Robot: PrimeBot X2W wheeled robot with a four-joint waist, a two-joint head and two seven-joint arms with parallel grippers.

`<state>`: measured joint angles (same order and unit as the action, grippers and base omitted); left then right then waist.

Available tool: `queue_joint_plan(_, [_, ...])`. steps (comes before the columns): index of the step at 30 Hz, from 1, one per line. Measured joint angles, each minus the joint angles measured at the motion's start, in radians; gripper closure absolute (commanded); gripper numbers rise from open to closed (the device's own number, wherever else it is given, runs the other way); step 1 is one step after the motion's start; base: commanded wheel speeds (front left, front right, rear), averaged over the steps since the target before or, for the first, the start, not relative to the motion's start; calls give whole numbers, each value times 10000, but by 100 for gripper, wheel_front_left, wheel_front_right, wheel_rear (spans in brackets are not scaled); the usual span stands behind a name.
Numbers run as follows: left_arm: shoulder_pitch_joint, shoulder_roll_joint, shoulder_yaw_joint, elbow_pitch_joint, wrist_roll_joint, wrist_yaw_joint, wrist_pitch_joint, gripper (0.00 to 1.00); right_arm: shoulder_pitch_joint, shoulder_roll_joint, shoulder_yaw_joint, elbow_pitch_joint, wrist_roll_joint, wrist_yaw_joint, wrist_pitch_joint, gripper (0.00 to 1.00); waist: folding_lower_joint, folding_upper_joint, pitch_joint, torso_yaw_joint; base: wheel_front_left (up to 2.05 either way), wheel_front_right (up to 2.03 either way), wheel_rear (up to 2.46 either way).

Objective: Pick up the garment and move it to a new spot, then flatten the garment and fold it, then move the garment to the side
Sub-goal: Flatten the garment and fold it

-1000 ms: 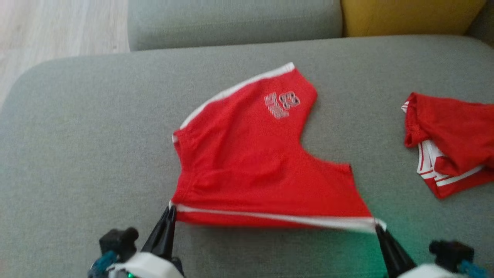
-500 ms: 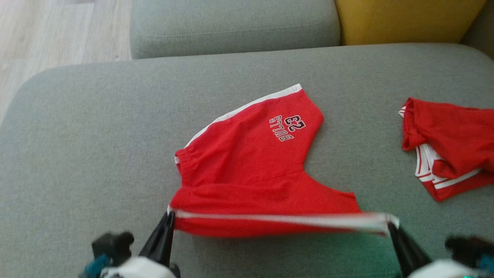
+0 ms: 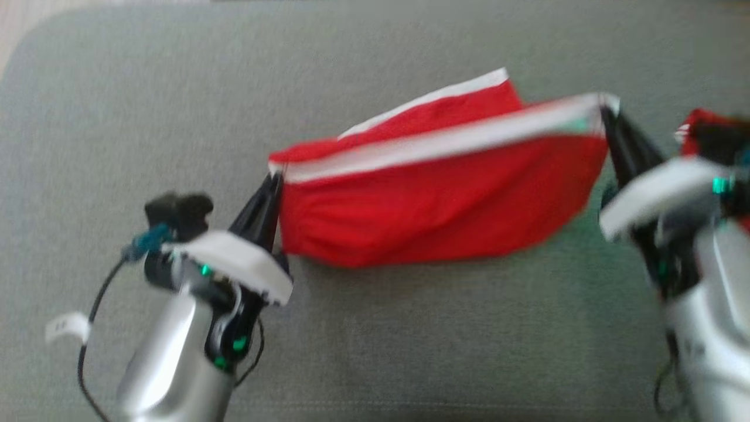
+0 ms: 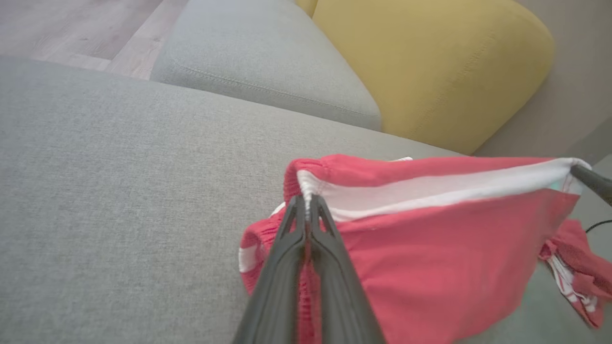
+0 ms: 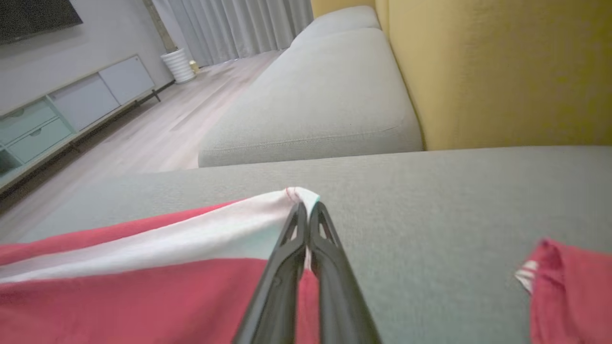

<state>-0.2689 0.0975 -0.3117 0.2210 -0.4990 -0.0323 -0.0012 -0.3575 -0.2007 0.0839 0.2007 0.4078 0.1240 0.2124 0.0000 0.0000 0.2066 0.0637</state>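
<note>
The garment (image 3: 433, 205) is a pair of red shorts with a white side stripe, stretched between both grippers above the grey sofa cushion (image 3: 410, 351). My left gripper (image 3: 275, 179) is shut on its left end, seen close up in the left wrist view (image 4: 307, 203). My right gripper (image 3: 603, 111) is shut on the striped right end, and the right wrist view shows its tips (image 5: 306, 208) pinching the white hem. The garment (image 4: 430, 239) hangs folded over, its far leg lying behind on the cushion. The red fabric (image 5: 143, 296) sags below the taut stripe.
Another red and white garment (image 5: 569, 286) lies crumpled on the cushion to the right, close to my right arm (image 3: 703, 316). A yellow cushion (image 4: 430, 67) and a grey sofa section (image 5: 330, 95) stand behind. Wooden floor (image 5: 158, 129) lies off the cushion's left edge.
Both grippers have carried the near striped edge up and away from me, folding the garment over its far half. The head camera has tilted down, so the scene has shifted.
</note>
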Motion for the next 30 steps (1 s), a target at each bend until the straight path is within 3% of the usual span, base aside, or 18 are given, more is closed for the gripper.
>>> queue_joint_plan(7, [-1871, -424, -359, 1697, -330, -395, -259, 100, -3139, -514, 940, 3064, 380, 0, -627, 100, 0, 0, 1038, 633, 0, 0, 0])
queue_joint_plan(17, [-3359, -631, -957, 3741, -706, -491, -1162, 100, -5143, -692, 2322, 6278, 1039, 0, -1592, 100, 0, 0, 1960, 1371, 0, 0, 0])
queue_joint_plan(18, [-3391, -644, -1020, 3885, -775, -566, -1183, 100, -5262, -688, 2447, 6510, 1122, 0, -1611, 76, 0, 0, 1996, 1397, 0, 0, 0])
queue_joint_plan(19, [-3403, -650, -1103, 4023, -844, -570, -1248, 100, -5366, -683, 2579, 6709, 1197, 0, -1664, 35, 0, 0, 2018, 1409, 0, 0, 0])
queue_joint_plan(20, [-3404, -648, -1189, 4142, -882, -571, -1289, 68, -5426, -681, 2677, 6855, 1258, 0, -1781, 0, 0, 0, 2023, 1403, 0, 0, 0])
queue_joint_plan(22, [-3404, -654, -1344, 4326, -1007, -575, -1381, 0, -5466, -675, 2892, 7079, 1394, 0, -2036, 0, 0, 0, 2004, 1363, 0, 0, 0])
queue_joint_plan(26, [-3376, -654, -1490, 4535, -1037, -518, -1833, 0, -5457, -646, 3369, 7143, 1551, 0, -3066, 0, 0, 0, 1868, 1201, 0, 0, 0])
queue_joint_plan(30, [-3160, -623, -1432, 4312, -748, -6, -2328, 0, -5303, -656, 3716, 6836, 1551, 0, -4140, 0, 0, 0, 1633, 971, 0, 0, 0])
